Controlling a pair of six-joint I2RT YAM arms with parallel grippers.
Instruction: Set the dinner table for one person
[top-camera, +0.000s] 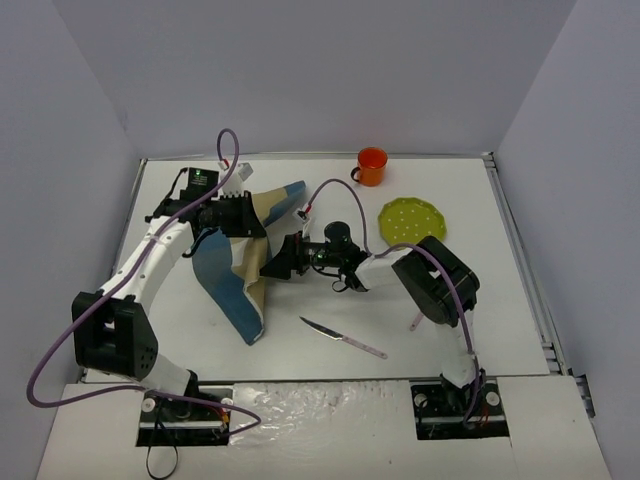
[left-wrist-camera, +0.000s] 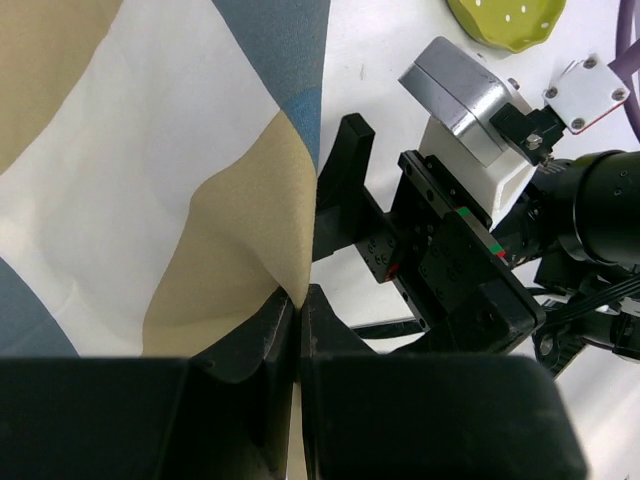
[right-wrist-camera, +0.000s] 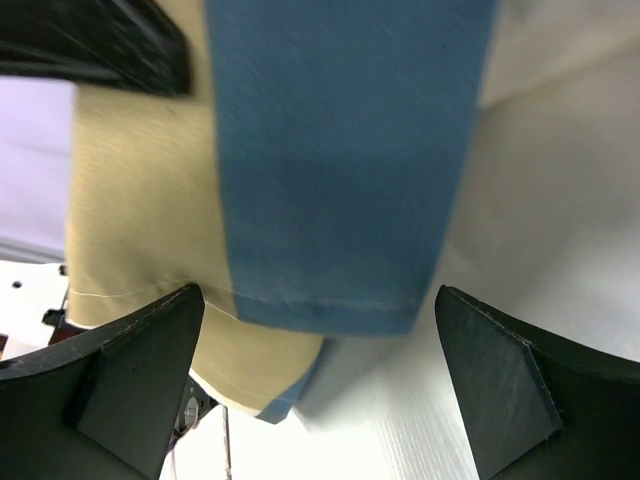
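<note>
ok, working from the left of the overhead view: my left tool (top-camera: 232, 215) is clamped tight on a fold of the placemat (top-camera: 235, 285). it holds the cloth up in the upper left-centre of the frame. the cloth hangs bunched, with the blue end drooping toward lower centre-left, and i can't tell if that low end is touching down.

just right of it, my right tool (top-camera: 280, 262) points at the cloth with its jaws spread wide and nothing in them. in its own wrist view the blue hemmed stripe sits between the two fingers (right-wrist-camera: 130, 370), but neither one touches it.

my take is that the step in hand is getting a second grip so i can spread the mat flat. i'd push in until the hem is well inside the jaws, go for a corner rather than mid-edge, and close on one layer only, not a bunch. then i'd draw the two tools apart gently so the pinched fold doesn't slip out on the left side.

further right, the knife (top-camera: 343, 338) lies at lower centre, near where the mat would land, so i wouldn't drag cloth over it. the orange mug (top-camera: 371, 166) at top centre and the green plate (top-camera: 411, 219) at upper right look well apart from all this. the counter (top-camera: 500, 300) fills most of the frame, with a white bare stretch on the right.
</note>
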